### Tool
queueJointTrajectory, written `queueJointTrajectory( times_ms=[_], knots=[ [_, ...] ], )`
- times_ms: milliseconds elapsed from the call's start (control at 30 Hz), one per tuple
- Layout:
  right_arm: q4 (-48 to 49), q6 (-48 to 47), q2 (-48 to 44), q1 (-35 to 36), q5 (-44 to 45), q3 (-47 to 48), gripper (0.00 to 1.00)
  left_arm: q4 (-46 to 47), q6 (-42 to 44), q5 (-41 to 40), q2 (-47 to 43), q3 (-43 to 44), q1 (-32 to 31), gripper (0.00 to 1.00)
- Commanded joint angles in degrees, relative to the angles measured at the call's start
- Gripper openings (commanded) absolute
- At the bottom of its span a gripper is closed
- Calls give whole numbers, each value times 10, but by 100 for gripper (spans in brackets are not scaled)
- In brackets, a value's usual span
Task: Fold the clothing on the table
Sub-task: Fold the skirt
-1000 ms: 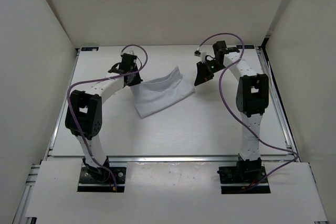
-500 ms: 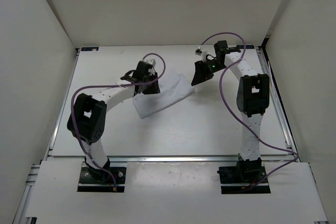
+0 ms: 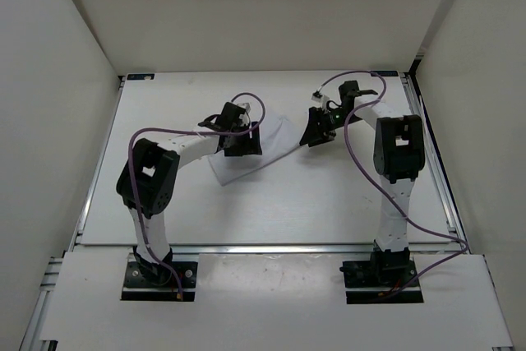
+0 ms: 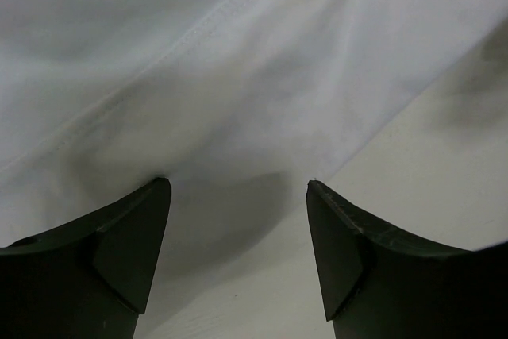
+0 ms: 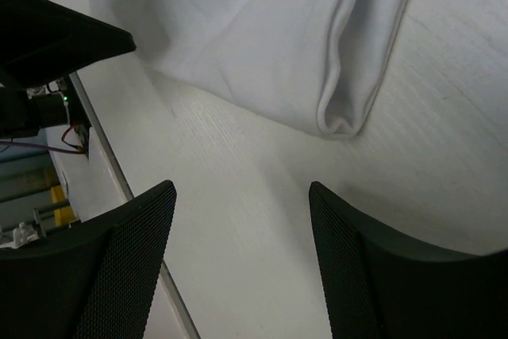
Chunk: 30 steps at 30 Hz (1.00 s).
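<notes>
My left gripper (image 4: 238, 188), over the clothing (image 3: 275, 141) mid-frame, and right gripper (image 5: 242, 188) beside it gape empty, probably moving in to grip the clothing.

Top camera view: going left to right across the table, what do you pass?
Left arm's elbow → clothing → right hand → right arm's elbow. The left hand sits over the clothing, so I left it out.

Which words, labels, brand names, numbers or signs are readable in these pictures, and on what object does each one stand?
None: no readable text in any view.
The clothing is plain white, with only a stitched seam.
The table bears no label.
Any marking on the left arm or the right arm is too small to read.
</notes>
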Motion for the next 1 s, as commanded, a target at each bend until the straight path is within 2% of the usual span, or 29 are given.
queueJointTrajectory(
  times_ms=[0,33,67,133,200,333,400,600,733,800,967],
  knots=[
    [49,37,-30,-10,-19,18,72,-16,4,8,5,9,-14,80],
    [69,51,-32,-11,-15,18,71,-9,0,4,-2,3,-14,81],
    [80,60,-33,-15,-12,21,67,-5,-3,6,-6,-10,-12,80],
    [92,67,-27,-16,-18,36,52,6,-13,6,-11,-20,-19,79],
    [87,71,-12,-17,-40,80,25,13,-16,11,-7,-23,-22,78],
    [68,64,10,8,-65,110,4,10,-12,29,6,-24,-29,76],
    [69,57,15,20,-70,94,0,9,-15,39,14,-24,-32,75],
    [101,73,17,46,-52,4,0,41,-32,75,18,-25,-44,75],
    [118,79,28,62,-35,-12,0,74,-52,120,8,-48,-40,75],
    [121,120,49,61,-13,0,0,81,-58,134,-1,-66,-43,73],
    [123,164,54,46,70,-15,0,88,-59,143,-50,-141,-55,63]
  ],
)
